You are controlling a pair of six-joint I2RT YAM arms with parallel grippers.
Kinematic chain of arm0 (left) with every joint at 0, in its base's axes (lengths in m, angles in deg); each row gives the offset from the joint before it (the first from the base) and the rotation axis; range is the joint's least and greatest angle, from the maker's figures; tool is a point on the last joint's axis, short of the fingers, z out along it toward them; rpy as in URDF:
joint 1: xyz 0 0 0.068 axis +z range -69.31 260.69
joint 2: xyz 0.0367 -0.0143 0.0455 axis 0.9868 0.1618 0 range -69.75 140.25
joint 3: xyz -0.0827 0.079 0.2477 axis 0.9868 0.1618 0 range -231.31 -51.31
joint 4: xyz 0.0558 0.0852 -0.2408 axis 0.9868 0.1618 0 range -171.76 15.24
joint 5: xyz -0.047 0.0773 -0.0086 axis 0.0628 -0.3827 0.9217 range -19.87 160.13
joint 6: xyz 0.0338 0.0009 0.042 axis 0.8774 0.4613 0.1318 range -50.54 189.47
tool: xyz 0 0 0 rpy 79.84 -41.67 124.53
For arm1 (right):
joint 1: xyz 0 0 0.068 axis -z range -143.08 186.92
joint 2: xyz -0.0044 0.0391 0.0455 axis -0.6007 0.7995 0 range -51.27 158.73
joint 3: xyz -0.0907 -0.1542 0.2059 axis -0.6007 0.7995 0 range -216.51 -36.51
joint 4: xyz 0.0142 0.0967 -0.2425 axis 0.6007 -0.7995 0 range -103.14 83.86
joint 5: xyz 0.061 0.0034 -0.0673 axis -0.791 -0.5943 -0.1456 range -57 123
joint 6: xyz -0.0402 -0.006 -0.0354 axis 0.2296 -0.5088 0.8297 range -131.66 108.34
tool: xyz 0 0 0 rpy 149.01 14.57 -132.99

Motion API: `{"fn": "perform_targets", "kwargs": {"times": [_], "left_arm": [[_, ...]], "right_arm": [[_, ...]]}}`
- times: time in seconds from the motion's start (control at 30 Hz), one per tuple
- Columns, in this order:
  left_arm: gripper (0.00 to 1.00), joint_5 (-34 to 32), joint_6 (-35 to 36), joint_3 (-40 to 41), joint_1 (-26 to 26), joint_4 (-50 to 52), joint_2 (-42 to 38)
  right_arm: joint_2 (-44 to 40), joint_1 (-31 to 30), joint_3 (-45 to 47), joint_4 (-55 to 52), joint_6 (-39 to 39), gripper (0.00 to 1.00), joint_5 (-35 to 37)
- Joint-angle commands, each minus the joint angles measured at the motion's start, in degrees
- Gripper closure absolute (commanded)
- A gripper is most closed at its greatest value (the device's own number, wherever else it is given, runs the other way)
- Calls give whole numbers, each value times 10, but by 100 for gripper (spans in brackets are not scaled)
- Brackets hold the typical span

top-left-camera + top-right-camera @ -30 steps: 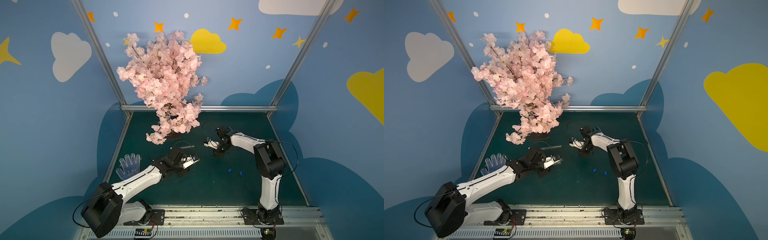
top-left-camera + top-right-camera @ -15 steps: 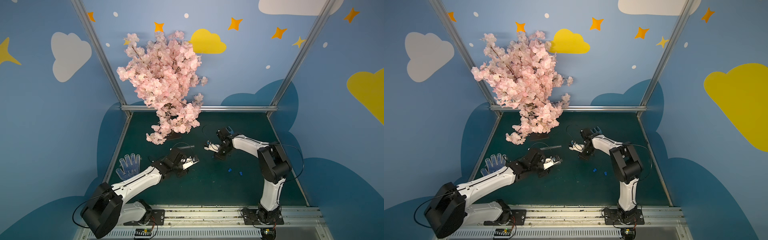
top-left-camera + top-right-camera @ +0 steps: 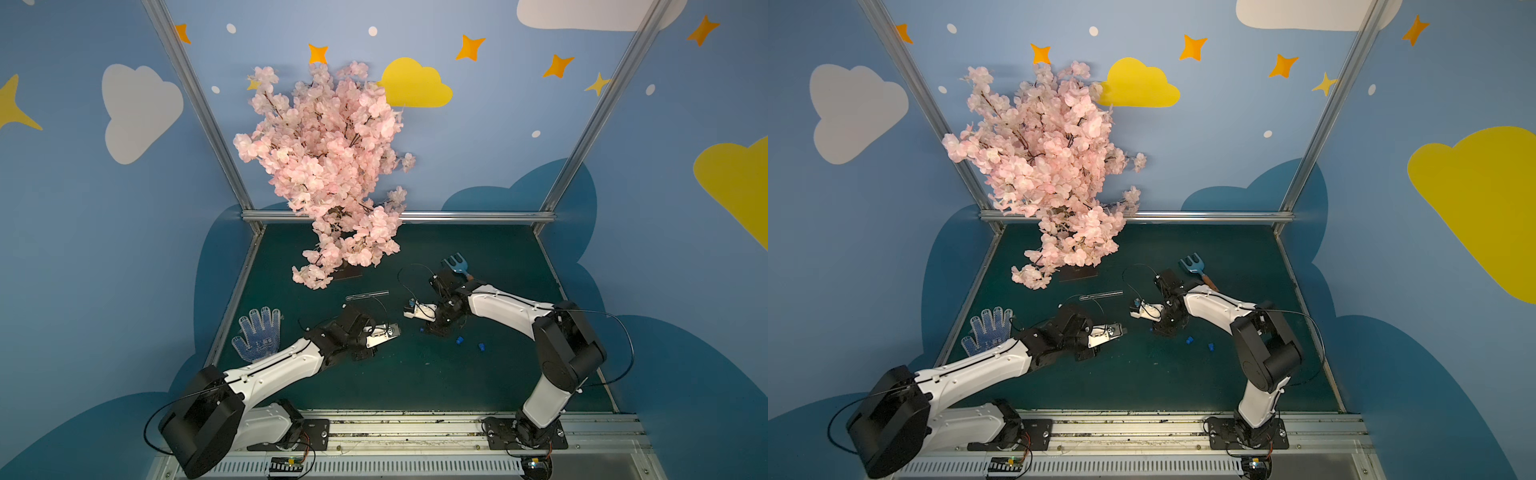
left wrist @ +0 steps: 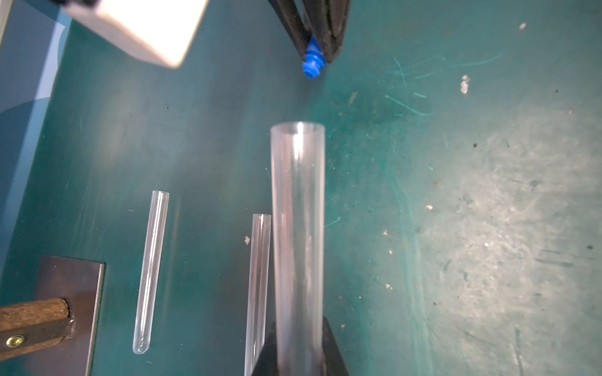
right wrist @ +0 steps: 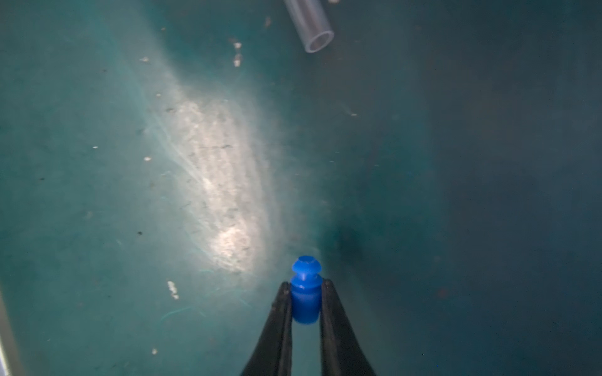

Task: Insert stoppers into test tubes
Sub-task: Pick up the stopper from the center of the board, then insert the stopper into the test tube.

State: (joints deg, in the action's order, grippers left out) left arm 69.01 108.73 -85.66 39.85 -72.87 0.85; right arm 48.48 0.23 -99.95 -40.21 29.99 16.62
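Top views both show green mat [image 3: 415, 386] inside blue cloud-painted walls [image 3: 83, 249].

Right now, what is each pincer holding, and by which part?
Left pincer: test tube, gripped well back from its open mouth. Right pincer: blue stopper, pinched by its wide body, narrow tip sticking out.

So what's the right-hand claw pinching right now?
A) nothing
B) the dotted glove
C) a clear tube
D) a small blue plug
D: the right wrist view shows the right gripper shut on a blue stopper; the clear test tube sits in the left gripper.
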Motion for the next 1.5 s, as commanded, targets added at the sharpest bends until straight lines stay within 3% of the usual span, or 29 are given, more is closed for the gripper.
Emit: {"fn": "perform_targets", "kwargs": {"times": [0.0, 0.2, 0.63, 1.47], "left_arm": [[92, -13, 35, 6, -12, -4, 5], [92, -12, 75, 25, -28, -56, -19], [93, -22, 161, 23, -29, -91, -38], [93, -10, 186, 13, -35, -109, -32]], "right_arm": [[-29, -2, 0, -3, 6, 85, -42], [-63, -18, 2, -24, -12, 85, -98], [-150, -38, 21, -52, -29, 83, -128], [-130, -59, 2, -37, -47, 83, -142]]}}
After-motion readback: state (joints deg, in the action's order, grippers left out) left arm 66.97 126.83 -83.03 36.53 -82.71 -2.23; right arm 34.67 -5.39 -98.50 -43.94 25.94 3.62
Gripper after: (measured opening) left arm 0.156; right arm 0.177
